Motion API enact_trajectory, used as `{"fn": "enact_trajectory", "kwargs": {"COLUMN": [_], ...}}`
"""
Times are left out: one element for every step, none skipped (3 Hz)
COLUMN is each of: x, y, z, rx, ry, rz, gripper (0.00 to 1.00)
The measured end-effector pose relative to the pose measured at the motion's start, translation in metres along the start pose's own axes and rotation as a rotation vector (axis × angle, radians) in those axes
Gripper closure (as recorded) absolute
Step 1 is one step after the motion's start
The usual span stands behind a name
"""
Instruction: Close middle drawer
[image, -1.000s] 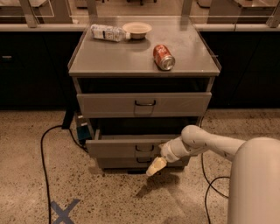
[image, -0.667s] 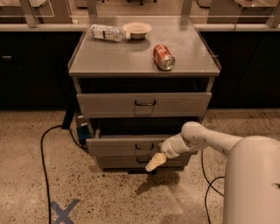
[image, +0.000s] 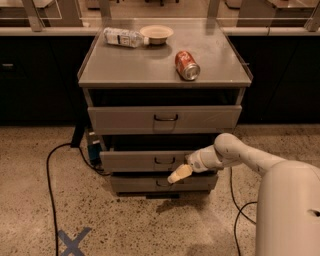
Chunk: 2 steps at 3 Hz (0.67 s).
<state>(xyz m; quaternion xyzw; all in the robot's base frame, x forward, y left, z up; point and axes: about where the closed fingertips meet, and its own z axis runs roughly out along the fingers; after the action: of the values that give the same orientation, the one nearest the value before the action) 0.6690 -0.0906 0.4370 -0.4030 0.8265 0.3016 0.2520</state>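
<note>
1. Cabinet (image: 85, 80): grey metal, flat top, three drawers stacked in its front, standing on a speckled floor (image: 150, 225) before a dark counter.
2. Top drawer (image: 200, 119): tall front, dark wire handle at centre, pulled a little way out from the frame.
3. Middle drawer (image: 130, 161): second of the three, low flat front with a small dark handle (image: 164, 160) at centre. It stands partly open, its front forward of the cabinet, with a dark gap above it.
4. Bottom drawer (image: 135, 184): lowest, slightly narrower, just under the middle one.
5. Gripper (image: 180, 173): cream-coloured tip, low in front of the cabinet, just right of the middle drawer's handle, at that drawer's lower edge and over the top of the bottom drawer. Whether it is open or closed cannot be told; nothing is seen held in it. Contact with the drawer front cannot be told.
6. Arm (image: 235, 152): white, reaching in from the right, bent toward the drawers.
7. Robot body (image: 290, 210): large white housing, lower right corner.
8. Soda can (image: 187, 65): red, on its side, right half of the cabinet top.
9. Plastic bottle (image: 123, 37): lying down at the back left of the top, just beside the bowl.
10. Bowl (image: 156, 34): shallow, pale, upright, back centre.
11. Cable (image: 49, 170): dark, trailing over the floor left of the cabinet.
12. Tape cross (image: 73, 241): blue, on the floor, lower left.
</note>
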Motion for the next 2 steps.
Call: {"fn": "enact_trajectory", "kwargs": {"x": [0.0,-0.0012], "y": [0.0,-0.0004], "z": [0.0,0.0011], "rx": [0.0,-0.036], "ry": [0.0,-0.017], "rz": [0.0,0.009], "gripper": [0.0,0.0]}}
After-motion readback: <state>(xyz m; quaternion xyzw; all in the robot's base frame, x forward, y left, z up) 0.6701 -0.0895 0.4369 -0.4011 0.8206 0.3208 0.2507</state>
